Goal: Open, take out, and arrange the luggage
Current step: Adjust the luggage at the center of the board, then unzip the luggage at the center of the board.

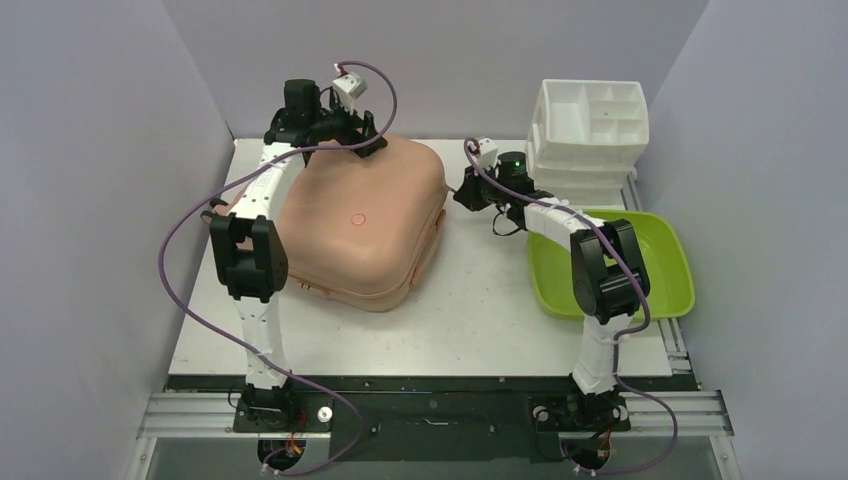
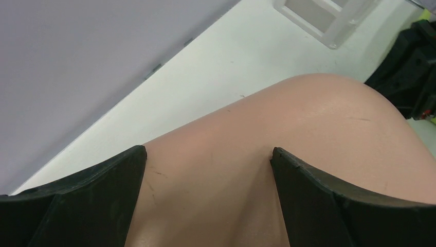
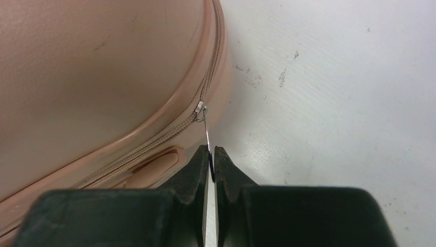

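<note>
Two claws work the luggage (image 1: 355, 215), which lies flat with its lid down on the table (image 1: 480, 310).

Right claw (image 3: 212, 154): jaws pinched tight on the thin metal zipper pull (image 3: 206, 133). The slider (image 3: 200, 109) sits just ahead of the fingertips, on the zip line curving round the shell's corner. Gripping the pull rather than the slider probably lets the arm drag it along the seam.

Left claw (image 2: 206, 153): jaws wide, holding nothing. The pink shell lies directly beneath, spanning the gap between the fingers; contact cannot be told. Likely purpose: brace the case against sliding while the zip is drawn.

Judgement: unzipping step, early in the task.
</note>
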Robot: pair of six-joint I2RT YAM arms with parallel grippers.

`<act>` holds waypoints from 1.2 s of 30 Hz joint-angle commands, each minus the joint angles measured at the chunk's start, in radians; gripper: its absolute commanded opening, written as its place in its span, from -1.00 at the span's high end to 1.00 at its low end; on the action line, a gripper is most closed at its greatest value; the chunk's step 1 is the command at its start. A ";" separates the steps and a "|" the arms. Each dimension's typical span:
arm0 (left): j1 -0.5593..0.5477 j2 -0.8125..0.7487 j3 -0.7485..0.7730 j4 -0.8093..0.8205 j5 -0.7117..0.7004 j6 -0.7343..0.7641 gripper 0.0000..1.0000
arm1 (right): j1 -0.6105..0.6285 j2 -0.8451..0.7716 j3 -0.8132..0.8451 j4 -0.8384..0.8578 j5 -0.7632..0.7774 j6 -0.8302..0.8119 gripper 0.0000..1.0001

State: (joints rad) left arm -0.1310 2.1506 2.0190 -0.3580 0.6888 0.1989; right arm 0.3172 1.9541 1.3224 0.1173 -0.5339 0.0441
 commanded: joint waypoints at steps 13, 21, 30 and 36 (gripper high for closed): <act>-0.052 0.079 -0.102 -0.572 0.073 0.079 -0.79 | -0.042 0.156 0.244 0.064 0.161 0.125 1.00; 0.108 -0.098 -0.146 -0.449 -0.044 -0.012 -0.91 | 0.006 0.272 0.416 0.008 0.201 0.076 1.00; 0.354 -0.103 -0.130 -0.263 -0.354 -0.102 -1.00 | 0.020 0.322 0.495 0.019 0.137 0.124 1.00; 0.380 0.011 -0.042 -0.261 -0.414 -0.149 -0.93 | 0.028 0.306 0.476 0.016 0.098 0.124 1.00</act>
State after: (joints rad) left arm 0.2581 2.0289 1.9594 -0.5018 0.4309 0.0662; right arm 0.3431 2.2711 1.7832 0.0711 -0.4622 0.1490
